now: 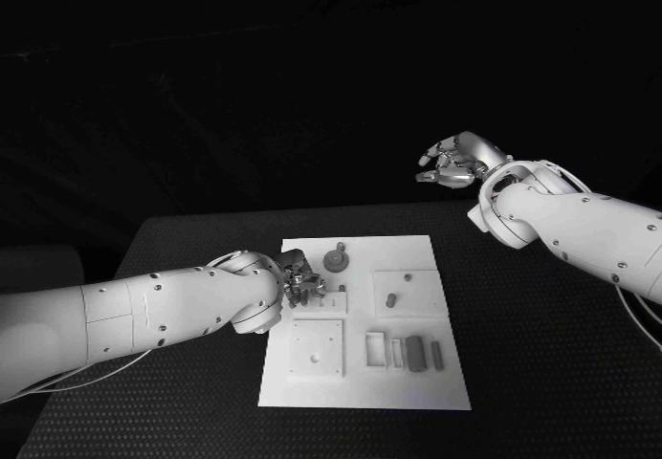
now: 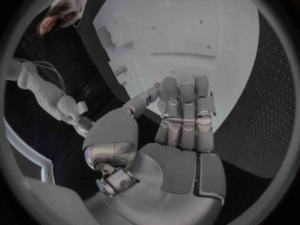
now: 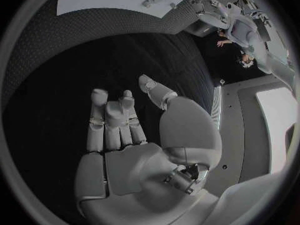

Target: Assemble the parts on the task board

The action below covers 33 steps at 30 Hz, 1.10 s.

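Note:
The white task board (image 1: pixel 414 258) lies mid-table. My left hand (image 1: pixel 306 284) hovers over its left middle; in the left wrist view its fingers (image 2: pixel 184 112) stretch out side by side over the board (image 2: pixel 187 30), a small part held between thumb and forefinger. A round knobbed part (image 1: pixel 336 259) stands just beyond that hand. A small part (image 1: pixel 390 299) lies on the right square plate. Two grey bars (image 1: pixel 415 350) lie near the front. My right hand (image 1: pixel 459 161) hangs high beyond the table's far right corner, fingers (image 3: pixel 112 117) loosely spread and empty.
A square plate with a hole (image 1: pixel 316 348) and a white frame piece (image 1: pixel 375 348) sit on the board's front half. Black table (image 1: pixel 538 363) surrounds the board on all sides. The right wrist view catches the board's far end (image 3: pixel 112 0) and the left hand (image 3: pixel 209 10).

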Available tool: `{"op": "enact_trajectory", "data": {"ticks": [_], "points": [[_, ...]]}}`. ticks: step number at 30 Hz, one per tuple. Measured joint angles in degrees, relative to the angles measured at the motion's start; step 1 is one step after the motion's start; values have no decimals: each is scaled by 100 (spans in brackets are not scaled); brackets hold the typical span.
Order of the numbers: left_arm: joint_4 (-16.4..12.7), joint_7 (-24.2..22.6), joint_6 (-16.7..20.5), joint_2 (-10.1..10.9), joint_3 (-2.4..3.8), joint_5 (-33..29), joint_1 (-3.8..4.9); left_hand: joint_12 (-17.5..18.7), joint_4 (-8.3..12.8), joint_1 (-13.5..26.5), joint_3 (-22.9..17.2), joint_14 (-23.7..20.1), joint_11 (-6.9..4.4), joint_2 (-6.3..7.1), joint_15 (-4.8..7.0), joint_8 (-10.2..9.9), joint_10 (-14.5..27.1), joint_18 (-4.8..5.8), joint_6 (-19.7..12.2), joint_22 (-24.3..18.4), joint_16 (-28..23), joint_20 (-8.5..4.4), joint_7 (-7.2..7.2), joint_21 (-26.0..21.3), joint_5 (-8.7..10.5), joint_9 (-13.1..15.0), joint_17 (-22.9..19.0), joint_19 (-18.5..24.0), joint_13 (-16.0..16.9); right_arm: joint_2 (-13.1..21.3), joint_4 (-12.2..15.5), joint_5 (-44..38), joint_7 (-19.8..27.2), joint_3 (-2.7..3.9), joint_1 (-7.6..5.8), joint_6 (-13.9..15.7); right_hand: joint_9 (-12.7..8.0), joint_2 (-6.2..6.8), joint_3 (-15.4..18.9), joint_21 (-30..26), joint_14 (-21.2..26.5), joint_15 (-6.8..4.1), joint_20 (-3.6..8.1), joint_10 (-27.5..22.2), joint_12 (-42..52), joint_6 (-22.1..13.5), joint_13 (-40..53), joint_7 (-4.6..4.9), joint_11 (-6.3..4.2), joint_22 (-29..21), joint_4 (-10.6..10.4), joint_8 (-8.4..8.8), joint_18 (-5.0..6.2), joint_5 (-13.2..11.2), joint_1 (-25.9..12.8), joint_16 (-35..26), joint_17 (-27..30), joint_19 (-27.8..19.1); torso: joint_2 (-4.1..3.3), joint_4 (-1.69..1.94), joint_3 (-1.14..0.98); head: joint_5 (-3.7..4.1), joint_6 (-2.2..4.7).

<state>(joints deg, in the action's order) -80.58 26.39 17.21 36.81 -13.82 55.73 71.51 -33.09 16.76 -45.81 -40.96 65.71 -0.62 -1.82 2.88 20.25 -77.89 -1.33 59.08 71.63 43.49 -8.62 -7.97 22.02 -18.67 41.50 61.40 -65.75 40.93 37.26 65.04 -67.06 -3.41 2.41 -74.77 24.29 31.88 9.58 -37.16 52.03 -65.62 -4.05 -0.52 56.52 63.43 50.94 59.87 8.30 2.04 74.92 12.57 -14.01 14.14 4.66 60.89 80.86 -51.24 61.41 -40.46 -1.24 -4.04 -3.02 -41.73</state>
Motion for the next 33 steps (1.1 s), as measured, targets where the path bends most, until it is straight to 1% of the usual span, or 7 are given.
{"op": "enact_trajectory", "data": {"ticks": [5,9,13,21,24,29,33], "points": [[23,24,26,2,1,-1,-5,-37,0,30,0,0,-1,3,0,0,0,-1,19,21,39,-1,19,0,10,26,-29,-2,-6,-1,-1,3,-3,0,0,-20,0,0,0,0,-1,1,0,0,0,1,0,-1,0,0,0,0,1,0,0,0,0,0,3,8,3,16,-29],[57,38,44,-7,2,4,-5,-99,0,98,0,0,-24,-20,0,34,-21,0,33,61,132,-19,33,0,155,34,-86,-61,-22,1,-4,5,-6,1,0,-34,0,0,0,0,-1,1,0,0,0,1,0,-1,0,0,0,0,1,0,0,0,0,0,5,8,7,18,-49],[66,63,35,-28,2,47,-8,-121,0,106,1,0,-45,-14,0,34,1,-1,47,70,156,-19,46,0,165,48,-103,-61,-28,-6,-13,8,-7,1,0,-48,0,0,0,0,17,20,-12,0,0,1,-6,-1,0,0,0,0,3,0,0,0,0,-12,6,9,7,18,-63],[152,99,-11,-48,4,152,-91,-121,-18,111,-17,-30,-57,-8,30,34,13,-3,62,98,194,-19,61,-26,253,65,-179,-61,-72,-7,-28,48,-9,1,0,-68,0,-11,15,-20,46,19,-37,-21,0,2,-15,-2,22,0,16,0,12,0,-11,-6,8,-36,6,5,4,40,-83],[178,108,-46,-48,2,171,-110,-143,-18,110,-17,-30,-65,-9,30,33,22,-4,74,102,194,-19,73,-26,254,64,-184,-61,-72,-12,-53,155,2,0,-1,-77,-12,-42,15,-267,326,77,-132,-256,-206,-67,-165,67,76,-19,16,68,54,0,-42,-319,143,-344,6,4,3,45,-87],[193,117,-85,-55,2,194,-116,-144,-18,103,-17,-52,-72,-16,9,31,28,-6,82,104,198,-18,81,-26,254,63,-192,-61,-79,-15,-86,406,36,0,-1,-84,-13,-46,-1,-938,730,199,-436,-577,-914,-255,-940,189,186,-311,-1,104,136,0,-48,-1289,672,-902,6,4,0,55,-101],[205,123,-109,-86,3,214,-116,-143,-18,95,-16,-52,-72,-24,9,19,29,-7,84,110,217,-18,83,-26,254,60,-198,-61,-84,-26,-89,550,67,0,-2,-89,25,-30,-1,-1360,829,278,-625,-672,-1259,-311,-1617,244,272,-513,-1,104,88,0,-63,-1944,946,-1119,6,6,1,65,-109]]}}
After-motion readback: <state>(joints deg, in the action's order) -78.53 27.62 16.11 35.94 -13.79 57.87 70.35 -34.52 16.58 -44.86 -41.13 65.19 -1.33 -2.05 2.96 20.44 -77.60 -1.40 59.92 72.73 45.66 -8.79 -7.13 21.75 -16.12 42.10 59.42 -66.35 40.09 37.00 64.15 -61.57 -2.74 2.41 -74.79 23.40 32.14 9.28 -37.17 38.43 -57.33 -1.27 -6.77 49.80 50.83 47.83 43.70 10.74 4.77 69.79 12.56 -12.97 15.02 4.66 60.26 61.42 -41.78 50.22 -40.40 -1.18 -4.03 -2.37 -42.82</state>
